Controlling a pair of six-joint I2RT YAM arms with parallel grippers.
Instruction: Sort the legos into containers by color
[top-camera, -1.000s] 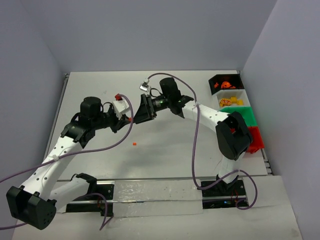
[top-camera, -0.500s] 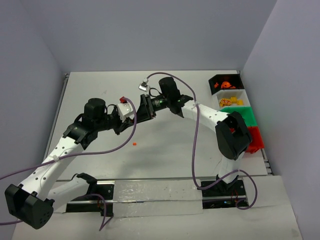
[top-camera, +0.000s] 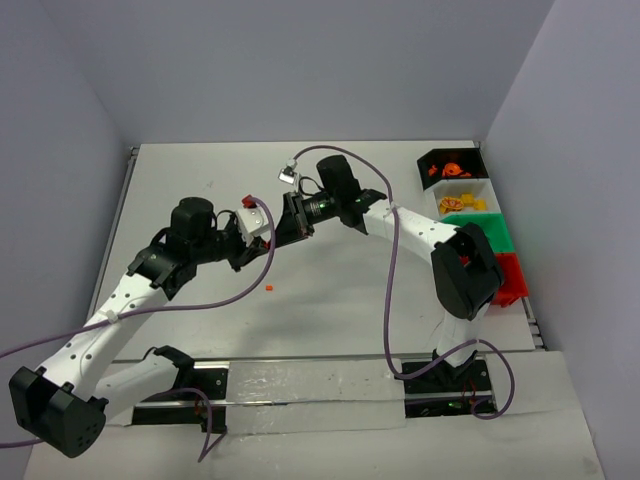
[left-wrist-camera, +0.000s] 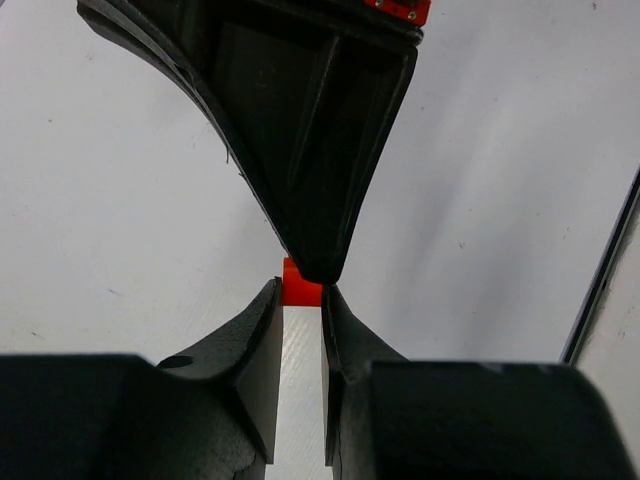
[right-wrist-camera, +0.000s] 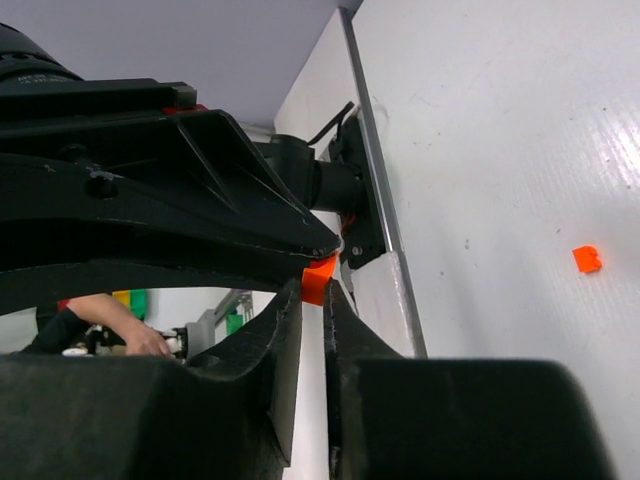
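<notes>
The right gripper (right-wrist-camera: 312, 296) is pinched onto the orange lego (right-wrist-camera: 319, 278), which the left gripper (left-wrist-camera: 300, 302) also clamps at its fingertips. Open the left jaws fully before drawing the right arm away, or the tiny piece may twist out. Both arms reach roughly level towards each other, tips meeting above mid-table, well left of the containers (top-camera: 497, 233).
</notes>
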